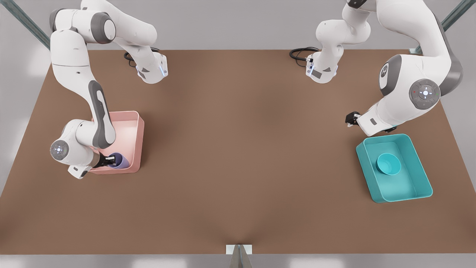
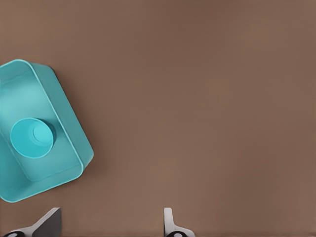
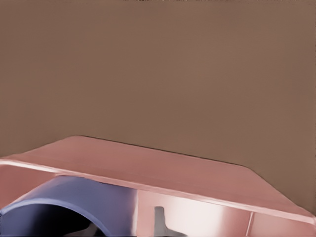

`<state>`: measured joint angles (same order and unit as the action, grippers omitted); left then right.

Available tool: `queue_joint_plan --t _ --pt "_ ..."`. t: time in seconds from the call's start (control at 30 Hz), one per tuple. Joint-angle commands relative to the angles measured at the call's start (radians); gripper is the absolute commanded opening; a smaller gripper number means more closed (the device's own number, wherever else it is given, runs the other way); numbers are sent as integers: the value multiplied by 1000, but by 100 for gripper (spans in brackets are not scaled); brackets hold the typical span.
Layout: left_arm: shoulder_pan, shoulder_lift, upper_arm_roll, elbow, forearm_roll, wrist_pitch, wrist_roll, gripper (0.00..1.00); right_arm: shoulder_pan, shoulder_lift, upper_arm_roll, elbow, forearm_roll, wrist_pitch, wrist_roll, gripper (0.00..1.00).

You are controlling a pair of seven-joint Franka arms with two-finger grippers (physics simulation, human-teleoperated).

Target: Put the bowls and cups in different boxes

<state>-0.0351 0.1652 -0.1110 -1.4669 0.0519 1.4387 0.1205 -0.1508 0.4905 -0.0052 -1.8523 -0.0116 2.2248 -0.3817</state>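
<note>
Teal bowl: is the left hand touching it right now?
Apart. In the left wrist view the bowl sits in the teal box, while the open left hand hangs over bare table beside it.

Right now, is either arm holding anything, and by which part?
The right gripper holds nothing; its fingers are open around the wall of the small lavender plastic cup, tilted inside the pale pink rectangular tray. The left gripper is open and holds nothing.

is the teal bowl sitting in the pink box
No, the teal bowl sits in the teal box; the pink box holds the lavender cup.
</note>
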Motion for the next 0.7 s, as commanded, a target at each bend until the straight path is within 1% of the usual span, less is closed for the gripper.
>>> queue_joint_plan --t 0.0,0.6,0.67 --pt "0 -1 -1 0 0 -6 -50 100 0 0 1 1 33 10 -129 100" --pt "-5 14 -4 0 2 -24 -55 100 -1 -33 4 39 42 -25 -149 100" --pt "-3 16 -4 0 2 -24 -55 100 -1 -56 4 51 48 -74 -149 100"
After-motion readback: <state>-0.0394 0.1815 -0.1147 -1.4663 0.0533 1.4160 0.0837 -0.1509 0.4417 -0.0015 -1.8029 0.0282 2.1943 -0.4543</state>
